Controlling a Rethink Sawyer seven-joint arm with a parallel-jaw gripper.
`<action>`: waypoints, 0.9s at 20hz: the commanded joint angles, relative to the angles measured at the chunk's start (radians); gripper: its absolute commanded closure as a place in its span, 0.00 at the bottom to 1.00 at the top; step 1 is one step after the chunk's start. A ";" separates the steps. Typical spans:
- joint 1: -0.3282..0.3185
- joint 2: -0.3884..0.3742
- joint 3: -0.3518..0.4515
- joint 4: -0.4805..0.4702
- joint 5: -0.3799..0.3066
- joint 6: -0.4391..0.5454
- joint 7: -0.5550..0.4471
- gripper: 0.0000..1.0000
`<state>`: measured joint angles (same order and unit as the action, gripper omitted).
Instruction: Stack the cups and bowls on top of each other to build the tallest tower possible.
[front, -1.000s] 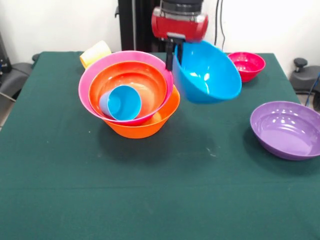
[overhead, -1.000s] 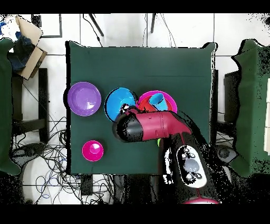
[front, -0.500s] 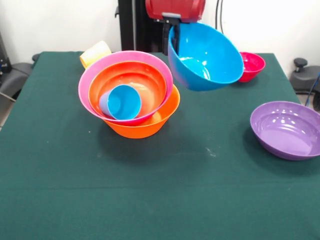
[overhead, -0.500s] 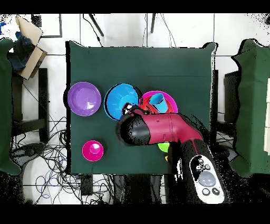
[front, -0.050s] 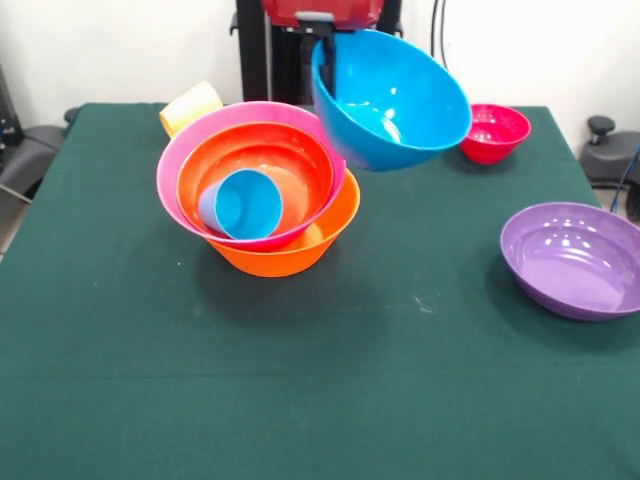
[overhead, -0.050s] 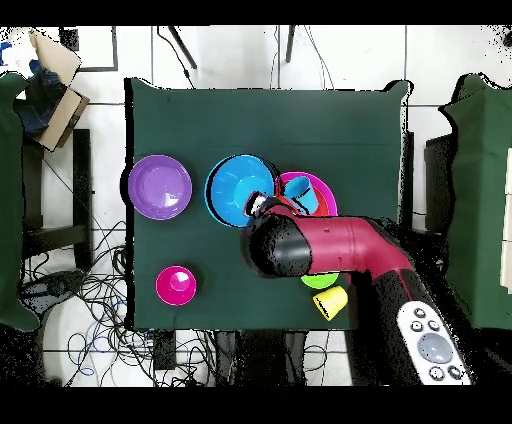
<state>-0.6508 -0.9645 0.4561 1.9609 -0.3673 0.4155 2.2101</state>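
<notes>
While aloft, one blue bowl (front, -0.050s: 392, 100); cups (front, -0.050s: 241, 204), seemingly two.

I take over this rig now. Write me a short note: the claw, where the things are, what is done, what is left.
Claw: shut on the blue bowl rim, held tilted in the air beside the tower.
Tower: orange bowl base, pink bowl, red-orange bowl, light blue cup lying inside.
Loose: purple bowl, magenta bowl, yellow cup behind the tower.
Left: place the blue bowl, then the loose pieces.
</notes>
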 joint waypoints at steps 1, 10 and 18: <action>-0.104 -0.017 0.156 0.101 -0.082 0.091 -0.313 1.00; -0.171 -0.002 0.204 0.122 -0.159 0.072 -0.284 1.00; -0.194 0.006 0.237 0.120 -0.198 0.080 -0.251 1.00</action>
<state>-0.8477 -0.9771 0.6054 2.0385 -0.4798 0.4156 2.2028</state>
